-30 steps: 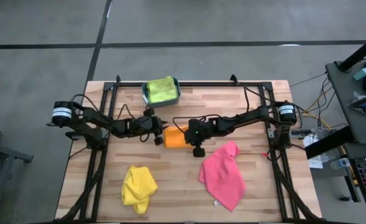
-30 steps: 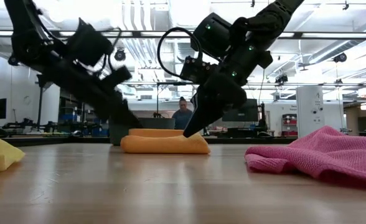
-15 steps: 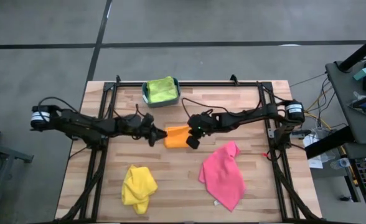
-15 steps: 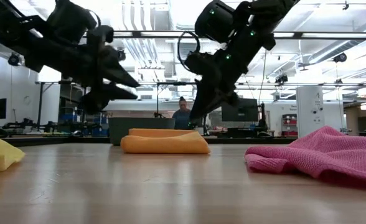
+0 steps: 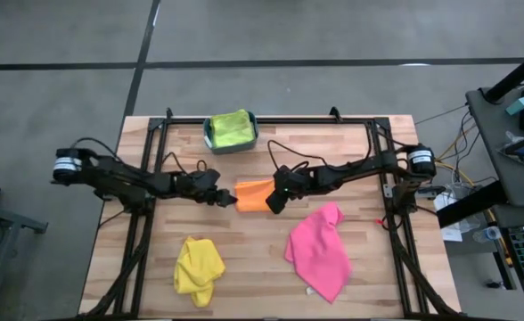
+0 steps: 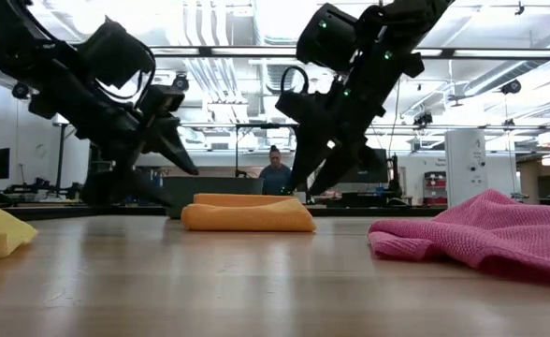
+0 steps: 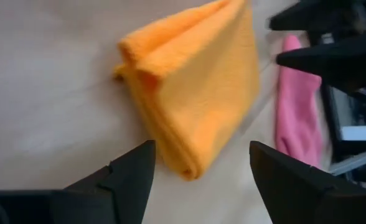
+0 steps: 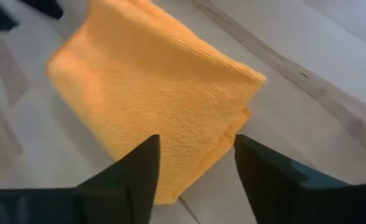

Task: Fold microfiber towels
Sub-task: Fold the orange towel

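Left of the orange towel [image 5: 254, 194], the left end effector [image 5: 230, 200] hangs open and empty. The towel lies folded flat on the table [image 5: 253, 267]; it looks light, soft and floppy, best pinched at a layered edge. Right of it, the right end effector [image 5: 271, 203] is open too.
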Tool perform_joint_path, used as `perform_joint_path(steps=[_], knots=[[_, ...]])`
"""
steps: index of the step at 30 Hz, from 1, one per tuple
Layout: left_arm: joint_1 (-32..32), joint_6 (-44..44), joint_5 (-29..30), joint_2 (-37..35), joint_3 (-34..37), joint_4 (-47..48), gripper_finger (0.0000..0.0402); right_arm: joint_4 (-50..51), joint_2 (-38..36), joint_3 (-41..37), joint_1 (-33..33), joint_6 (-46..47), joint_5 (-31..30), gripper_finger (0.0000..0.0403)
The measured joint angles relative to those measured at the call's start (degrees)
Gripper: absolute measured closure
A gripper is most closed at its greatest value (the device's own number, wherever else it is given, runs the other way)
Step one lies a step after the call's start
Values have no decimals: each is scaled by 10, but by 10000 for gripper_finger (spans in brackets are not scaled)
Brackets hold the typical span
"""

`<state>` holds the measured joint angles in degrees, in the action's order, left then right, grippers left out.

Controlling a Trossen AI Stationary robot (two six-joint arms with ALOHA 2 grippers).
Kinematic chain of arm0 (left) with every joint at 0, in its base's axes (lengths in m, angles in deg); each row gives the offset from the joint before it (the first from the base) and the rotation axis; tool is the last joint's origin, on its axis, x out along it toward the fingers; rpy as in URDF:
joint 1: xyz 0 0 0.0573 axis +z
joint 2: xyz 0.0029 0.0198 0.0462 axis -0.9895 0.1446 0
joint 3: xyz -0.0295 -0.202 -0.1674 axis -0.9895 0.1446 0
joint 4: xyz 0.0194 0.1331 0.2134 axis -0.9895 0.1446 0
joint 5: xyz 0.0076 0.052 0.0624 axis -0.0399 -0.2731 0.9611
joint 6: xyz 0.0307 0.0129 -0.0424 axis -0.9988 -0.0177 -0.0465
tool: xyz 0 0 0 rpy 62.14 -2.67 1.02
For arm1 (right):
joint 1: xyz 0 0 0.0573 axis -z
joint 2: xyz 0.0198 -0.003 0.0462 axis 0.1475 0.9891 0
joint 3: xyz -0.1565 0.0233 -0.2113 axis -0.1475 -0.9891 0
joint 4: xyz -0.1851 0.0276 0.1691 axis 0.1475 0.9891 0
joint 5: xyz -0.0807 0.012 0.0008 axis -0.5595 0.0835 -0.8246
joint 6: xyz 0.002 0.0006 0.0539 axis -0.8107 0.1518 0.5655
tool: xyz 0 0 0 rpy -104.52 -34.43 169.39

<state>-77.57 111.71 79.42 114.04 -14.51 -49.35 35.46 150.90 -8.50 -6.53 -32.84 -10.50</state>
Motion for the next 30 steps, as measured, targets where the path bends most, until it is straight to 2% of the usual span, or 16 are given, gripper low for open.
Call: perform_joint_path(steps=[3, 8, 13, 16, 21, 23, 30], knots=[[0, 1, 0, 42, -1, -63, 158, -12, 7, -10, -2, 19, -3, 173], [0, 3, 6, 98, -1, -109, 158, -49, 17, -23, -2, 20, -3, 146], [1, -33, 5, 109, -1, -115, 158, -36, 10, -23, 6, -44, -3, 136], [8, -118, 6, 94, 0, -110, 158, -26, -6, -22, 12, -117, -3, 139], [11, -345, 9, 66, 0, -108, 158, -11, -40, -36, 16, -241, 3, 153], [15, -409, 14, 61, 0, -105, 158, -12, -53, -46, 25, -282, 9, 159], [48, -465, 14, 60, -1, -58, 158, -80, -78, -89, 77, -360, 58, 165]])
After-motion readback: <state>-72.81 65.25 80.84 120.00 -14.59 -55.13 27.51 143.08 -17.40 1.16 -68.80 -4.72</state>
